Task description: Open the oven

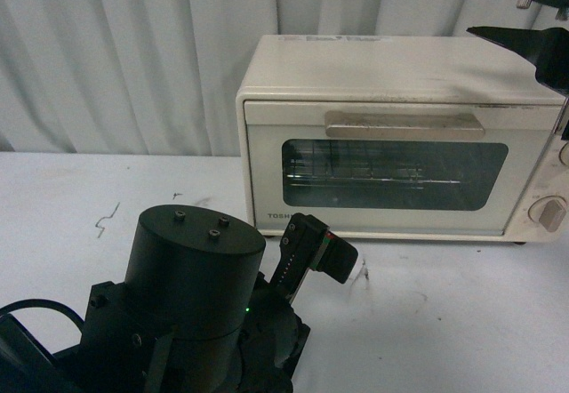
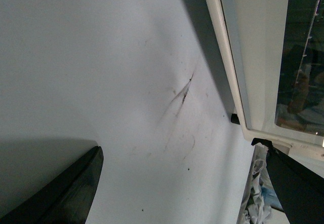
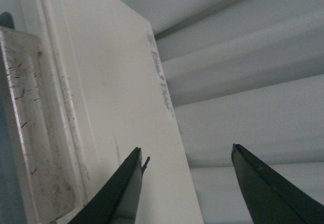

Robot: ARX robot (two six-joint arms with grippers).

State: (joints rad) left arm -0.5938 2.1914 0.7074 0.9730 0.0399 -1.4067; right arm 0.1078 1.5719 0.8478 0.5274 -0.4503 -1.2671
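The oven (image 1: 391, 82) is a cream-white box at the back right of the table, its glass-windowed door (image 1: 391, 172) shut and the flat bar handle (image 1: 404, 124) across the top of the door. My right gripper (image 3: 186, 149) is open and hovers over the oven's top (image 3: 111, 92) near its back edge, holding nothing; the handle (image 3: 25, 133) lies off to one side of it. One of its dark fingers (image 1: 533, 48) shows above the oven's right end. My left gripper (image 2: 179, 148) is open and empty low over the table, in front of the oven's lower left corner (image 2: 248, 127).
A round knob (image 1: 549, 212) sits on the oven's right panel. Pleated white curtain (image 1: 133, 55) hangs behind the white table (image 1: 444, 322). My left arm's black base (image 1: 191, 277) fills the near left. Crumpled material (image 2: 258, 198) shows beside the oven.
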